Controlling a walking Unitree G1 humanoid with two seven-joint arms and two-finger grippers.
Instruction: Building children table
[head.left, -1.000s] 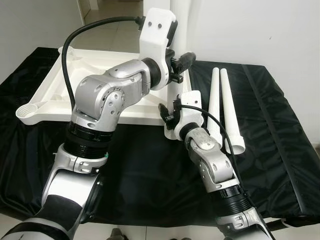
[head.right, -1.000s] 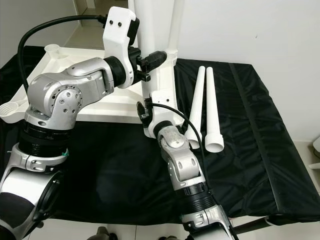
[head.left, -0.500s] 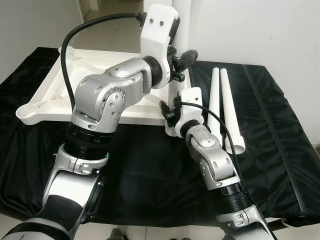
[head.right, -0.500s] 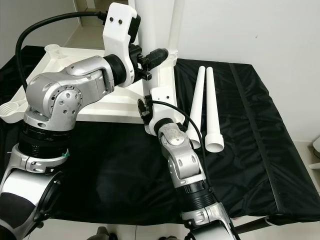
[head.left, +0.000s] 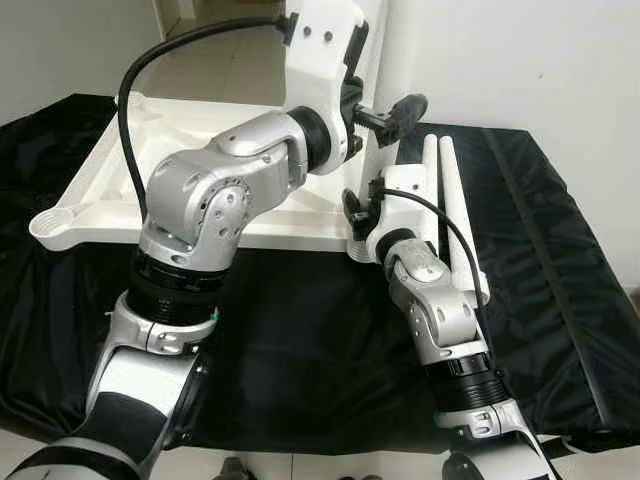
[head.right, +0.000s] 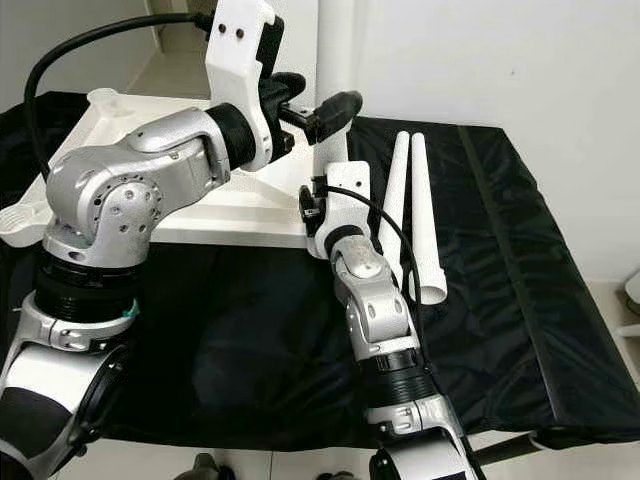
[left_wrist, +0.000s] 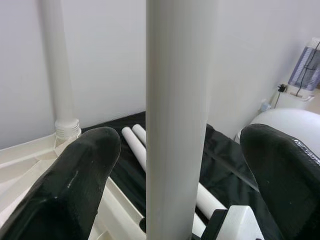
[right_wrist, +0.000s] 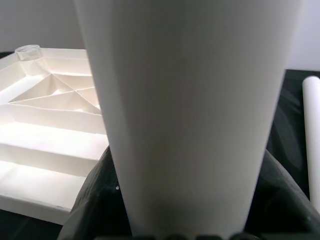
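Right gripper (head.right: 322, 205) is clamped low on the upright white plastic table leg (left_wrist: 176, 115), bringing it to the upside-down white tabletop (head.left: 110, 180).
Left gripper (left_wrist: 180, 150) straddles that leg higher up, fingers spread; next it probably needs seating firmly.

One tabletop (head.left: 200, 130); two legs upright (left_wrist: 175, 120) (left_wrist: 57, 75); two legs loose (head.right: 412, 210) on cloth (head.right: 520, 250).
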